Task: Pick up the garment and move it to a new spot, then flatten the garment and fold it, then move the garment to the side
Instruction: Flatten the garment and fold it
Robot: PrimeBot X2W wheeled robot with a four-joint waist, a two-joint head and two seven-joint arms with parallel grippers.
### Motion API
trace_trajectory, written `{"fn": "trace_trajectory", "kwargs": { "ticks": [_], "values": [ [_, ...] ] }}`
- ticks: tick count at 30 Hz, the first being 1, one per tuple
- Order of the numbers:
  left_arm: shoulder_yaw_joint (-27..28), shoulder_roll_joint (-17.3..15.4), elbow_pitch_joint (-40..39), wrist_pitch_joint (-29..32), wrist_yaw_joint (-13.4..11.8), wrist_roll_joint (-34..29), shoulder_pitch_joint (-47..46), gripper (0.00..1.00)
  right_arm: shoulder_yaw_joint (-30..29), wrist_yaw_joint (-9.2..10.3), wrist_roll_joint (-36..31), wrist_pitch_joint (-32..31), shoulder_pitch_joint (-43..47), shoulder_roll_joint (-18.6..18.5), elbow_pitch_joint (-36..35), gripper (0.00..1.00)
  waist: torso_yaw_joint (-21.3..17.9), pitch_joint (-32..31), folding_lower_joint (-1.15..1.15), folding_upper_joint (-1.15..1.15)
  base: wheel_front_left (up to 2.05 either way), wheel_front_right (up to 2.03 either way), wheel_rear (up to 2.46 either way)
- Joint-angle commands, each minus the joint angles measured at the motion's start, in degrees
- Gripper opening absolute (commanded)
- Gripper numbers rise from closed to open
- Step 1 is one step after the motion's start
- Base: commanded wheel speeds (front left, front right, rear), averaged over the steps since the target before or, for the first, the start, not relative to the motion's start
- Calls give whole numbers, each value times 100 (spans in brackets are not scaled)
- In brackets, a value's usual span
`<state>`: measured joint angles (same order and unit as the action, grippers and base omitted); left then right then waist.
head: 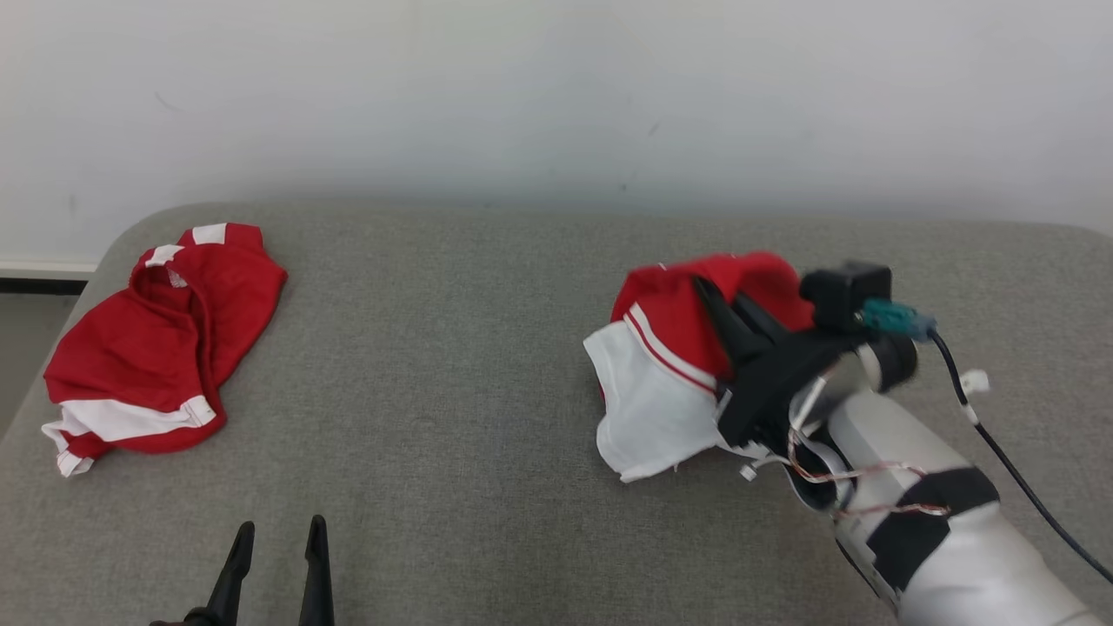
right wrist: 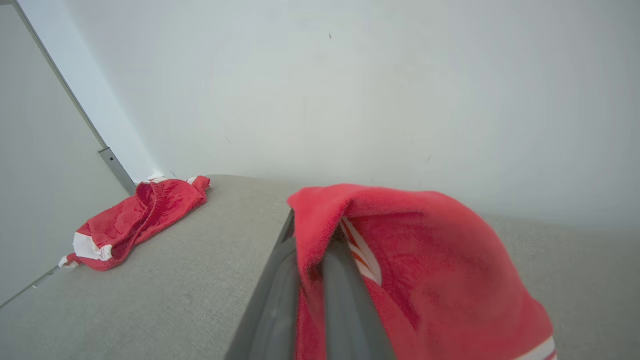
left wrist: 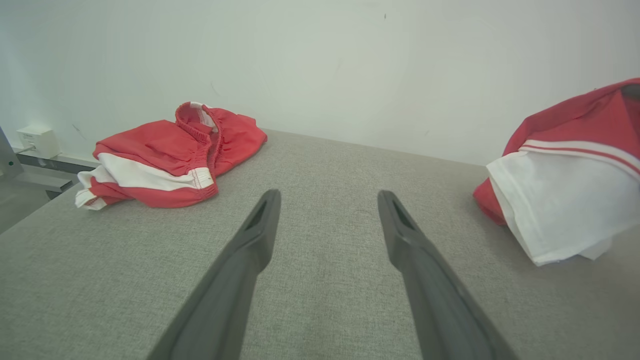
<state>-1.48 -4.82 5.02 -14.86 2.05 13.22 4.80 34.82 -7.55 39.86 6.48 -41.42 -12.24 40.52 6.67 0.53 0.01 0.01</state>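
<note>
The garment (head: pixel 661 365) is a crumpled red and white piece at the right of the grey table (head: pixel 452 348). My right gripper (head: pixel 717 300) is shut on its red upper fold; in the right wrist view the red cloth (right wrist: pixel 425 250) drapes over both fingers of the gripper (right wrist: pixel 312 250) and hides their tips. The garment's white lower part (left wrist: pixel 565 200) hangs down to the tabletop. My left gripper (head: pixel 282 524) sits at the near left edge, open and holding nothing, its fingers (left wrist: pixel 260 225) spread over bare table.
A second red garment with white bands (head: pixel 156 348) lies bunched at the table's far left corner (left wrist: pixel 170 155), also seen from the right wrist (right wrist: pixel 135 220). A pale wall runs behind the table. A black cable (head: pixel 1000 452) trails from my right wrist.
</note>
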Motion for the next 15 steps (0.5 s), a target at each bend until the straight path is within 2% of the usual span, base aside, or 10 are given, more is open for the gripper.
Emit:
{"fn": "trace_trajectory", "kwargs": {
  "ticks": [1,6,10,13,15],
  "values": [
    [20,-25,24,-20,-5,34,-24,100,137,12,78,126,-202,32,-192,0,-61,-70,-1,-1,0,0,0],
    [57,-16,51,-34,-7,61,-38,100,493,12,505,513,-842,137,-885,0,-164,-130,-1,-1,0,0,0],
    [71,-2,73,-36,8,72,-58,100,362,13,672,769,-1209,127,-1152,0,-228,-148,-1,-1,0,0,0],
    [69,11,73,-39,20,65,-61,100,-15,13,628,843,-1173,119,-946,0,-263,-146,-1,-1,0,0,0],
    [63,23,76,-39,33,62,-48,100,-239,13,545,853,-958,108,-454,0,-282,-141,-1,-1,0,0,0]
  ]
}}
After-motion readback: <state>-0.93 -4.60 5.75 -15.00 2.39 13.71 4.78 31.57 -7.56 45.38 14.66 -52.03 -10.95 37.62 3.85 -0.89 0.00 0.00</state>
